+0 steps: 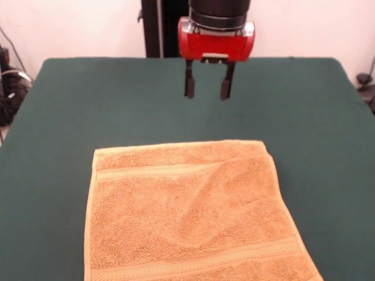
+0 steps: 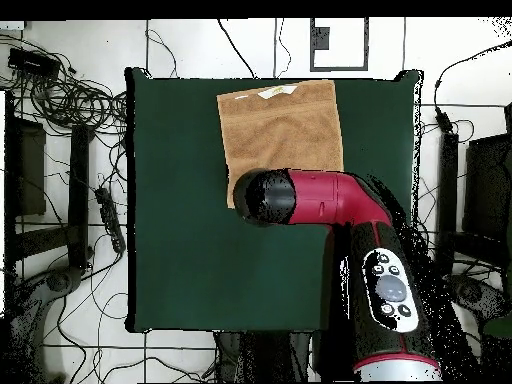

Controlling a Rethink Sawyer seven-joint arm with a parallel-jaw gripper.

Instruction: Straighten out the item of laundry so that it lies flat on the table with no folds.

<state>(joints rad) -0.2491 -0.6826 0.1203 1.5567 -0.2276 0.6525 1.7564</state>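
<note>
Orange towel looks nearly flat, so we hold our gripper open and empty just beyond its far edge.

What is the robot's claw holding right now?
Nothing. The gripper hangs open above the table, with empty space between its fingers. The towel lies on the table, apart from it.

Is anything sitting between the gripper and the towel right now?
Nothing visible does. The gripper hangs open above bare green table just beyond the towel's far edge, with only air and tablecloth between them. Nothing rests on the towel in the front view.
</note>
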